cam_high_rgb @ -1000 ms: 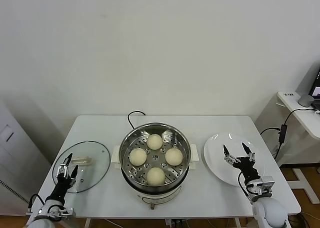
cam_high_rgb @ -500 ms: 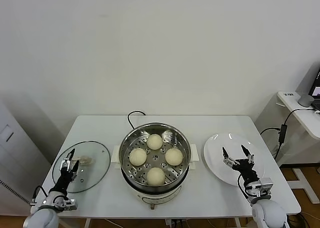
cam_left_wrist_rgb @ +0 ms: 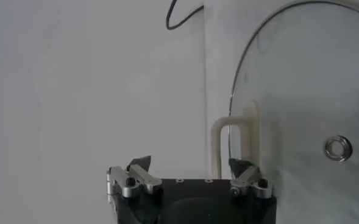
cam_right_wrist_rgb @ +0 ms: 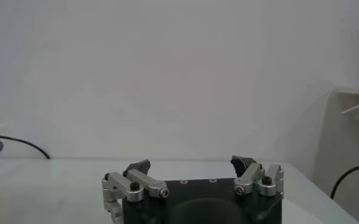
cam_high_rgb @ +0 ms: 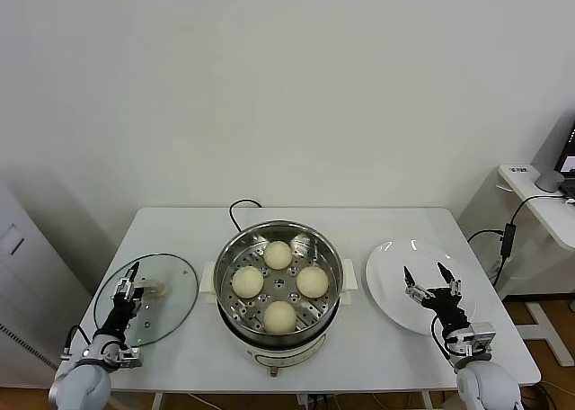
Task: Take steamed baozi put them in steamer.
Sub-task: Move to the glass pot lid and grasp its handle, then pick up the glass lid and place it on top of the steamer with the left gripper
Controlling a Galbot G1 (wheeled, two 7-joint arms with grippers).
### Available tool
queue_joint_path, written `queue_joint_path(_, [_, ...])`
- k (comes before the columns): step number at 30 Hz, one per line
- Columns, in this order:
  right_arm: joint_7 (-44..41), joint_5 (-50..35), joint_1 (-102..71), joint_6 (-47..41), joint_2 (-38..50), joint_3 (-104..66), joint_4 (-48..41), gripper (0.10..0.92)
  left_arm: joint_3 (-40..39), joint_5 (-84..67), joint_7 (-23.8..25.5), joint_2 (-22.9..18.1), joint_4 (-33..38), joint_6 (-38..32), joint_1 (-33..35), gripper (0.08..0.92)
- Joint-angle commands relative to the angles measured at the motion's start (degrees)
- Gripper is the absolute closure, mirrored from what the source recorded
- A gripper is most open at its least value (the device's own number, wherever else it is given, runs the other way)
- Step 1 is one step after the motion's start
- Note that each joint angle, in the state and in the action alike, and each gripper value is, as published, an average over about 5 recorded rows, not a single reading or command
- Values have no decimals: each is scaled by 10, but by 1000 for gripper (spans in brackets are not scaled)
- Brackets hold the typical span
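All four steamed baozi [cam_high_rgb: 279,289] sit on the perforated tray inside the steamer [cam_high_rgb: 334,302] at mid-tabletop [cam_high_rgb: 359,221]; loading appears complete. They look smooth, round and pale cream, none touching. The left pincer [cam_high_rgb: 132,281] hangs over the glass lid [cam_high_rgb: 171,293], jaws apart beside its cream handle [cam_left_wrist_rgb: 235,143], gripping nothing. The right pincer [cam_high_rgb: 431,281] idles spread above the bare white plate [cam_high_rgb: 388,266]. Judged next: grasp the handle and cover the pot.
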State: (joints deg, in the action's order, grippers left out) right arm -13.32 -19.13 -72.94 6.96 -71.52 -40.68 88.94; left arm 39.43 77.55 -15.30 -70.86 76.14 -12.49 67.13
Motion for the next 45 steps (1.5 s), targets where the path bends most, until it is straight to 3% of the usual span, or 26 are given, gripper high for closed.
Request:
queue_joint_path(1, [-1,1,0,0,-3,-2,0,203,0,3,1,-2,4,-6,1,372])
queue_joint_path(9, [-5,1,-3,0,-3,-2,3,203,3,-41,19,4,67,-7,26,606])
queue_joint_path(19, [-9,-2,-6,0,-1,-3,11,203,32,-98,61,53,172,-3,52,872])
queue_joint_path(24, [-9,-4,-6,-1,1,-4,15,203,37,-166,103,92,218,19,59,888])
queue_joint_path(33, [-9,-6,-6,-2,2,-8,17,203,4,-235,193,141,385,159,87,888])
queue_joint_path(45, [-10,-11,-6,-3,11,-13,14,203,-173,-113,242,149,523,354,95,888])
